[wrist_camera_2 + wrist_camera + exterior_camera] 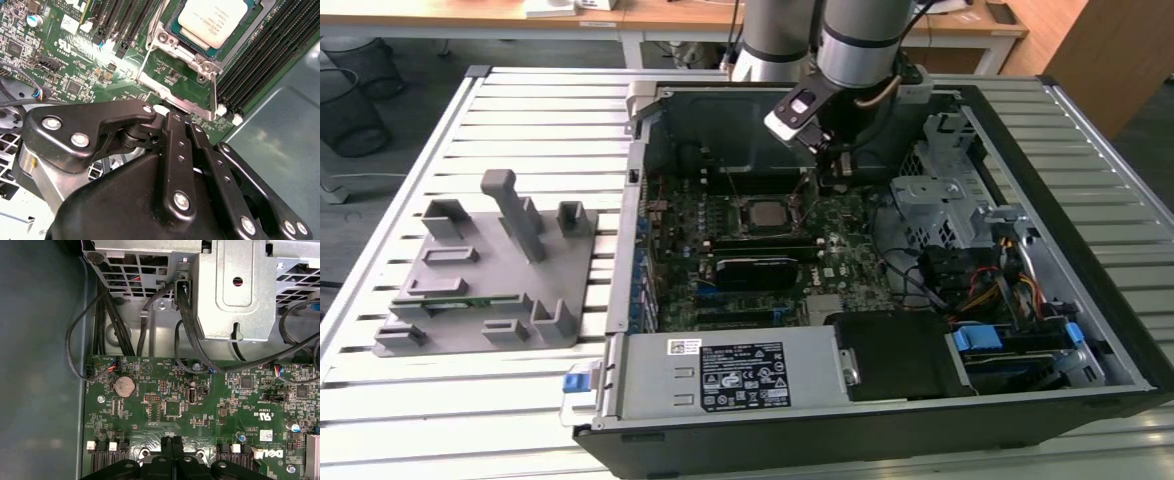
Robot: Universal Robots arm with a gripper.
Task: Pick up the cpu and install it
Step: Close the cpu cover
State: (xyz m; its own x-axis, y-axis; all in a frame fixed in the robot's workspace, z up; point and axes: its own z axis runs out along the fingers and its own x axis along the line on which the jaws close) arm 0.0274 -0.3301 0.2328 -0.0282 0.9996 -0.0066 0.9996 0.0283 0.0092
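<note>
Exterior view gives us the widest look: a slatted metal table (520,110) carries an open computer case (854,440) lying on its side. A grey moulded fixture (494,270) stands on the table at the exterior view's left, apart from the case.

Inside the case we see a green motherboard (854,265) covering the floor and a silver power supply (720,375) along the near wall, with a black box (901,350) just beside it. Toward the exterior view's right are a metal drive cage (934,205) and a bundle of coloured cables (987,290). A black rectangular module (754,270) lies on the board, near the socket.

The cpu (761,212) is in that socket, lying flat with its silver top up. In the second wrist view we see it inside the metal socket frame (162,37), with rows of memory slots (260,65) alongside. We cannot tell from this angle whether the frame is latched over it.

The gripper (835,168) hangs above the board beside the socket, apart from the cpu. In the first wrist view its black fingers (166,452) are pressed together with nothing between them, and beyond them a round coin battery (124,386) sits on the board.
</note>
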